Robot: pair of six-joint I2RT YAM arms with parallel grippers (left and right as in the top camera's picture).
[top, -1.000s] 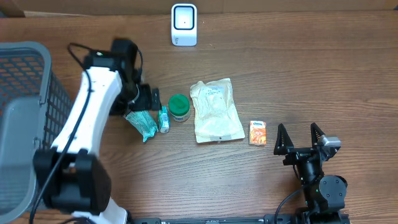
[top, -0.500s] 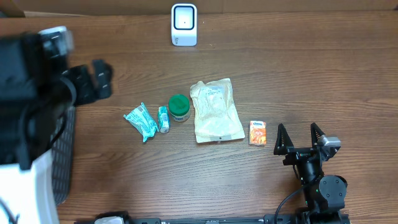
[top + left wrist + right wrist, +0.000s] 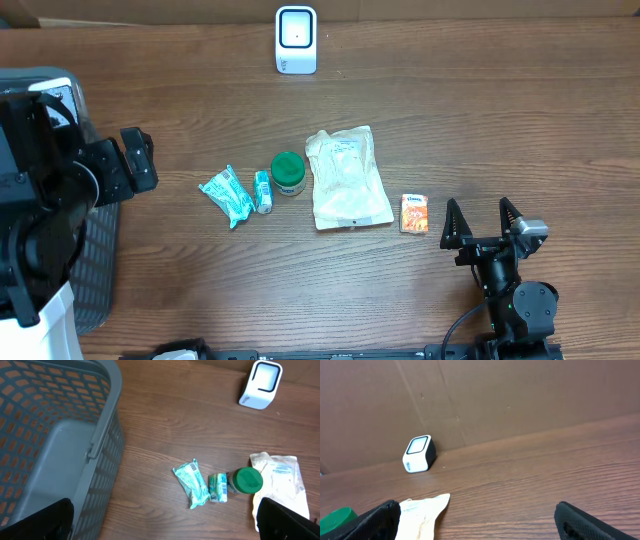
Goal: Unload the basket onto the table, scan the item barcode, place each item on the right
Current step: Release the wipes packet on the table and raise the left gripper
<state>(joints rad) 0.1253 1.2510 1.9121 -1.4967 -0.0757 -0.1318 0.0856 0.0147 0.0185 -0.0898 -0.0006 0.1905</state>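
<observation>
Presently nothing is held: the left gripper (image 3: pixel 128 168) is seen spread wide and empty, raised high at the left beside the basket (image 3: pixel 115 390), and the right gripper (image 3: pixel 478 225) is likewise parted and empty at the near right. The candidate items are laid in a row at the middle of the table (image 3: pixel 500 120): a teal packet (image 3: pixel 226 196), a small teal tube (image 3: pixel 263 191) just beside it, a green-lidded jar (image 3: pixel 288 172), a white pouch (image 3: pixel 347 178), and an orange box (image 3: pixel 414 213) set slightly apart to the right. The scanner (image 3: pixel 296 40) is stood at the far edge, well apart from them all.

Trouble is to be expected chiefly from the crowding. If the packet is reached for, the tube could be caught by a finger and dragged, or the jar knocked over. The thin packet and flat pouch could be lost from the grip, since they lie flush on the wood. No barcode can be made out, so an item might be presented with its code turned away and no read obtained.
</observation>
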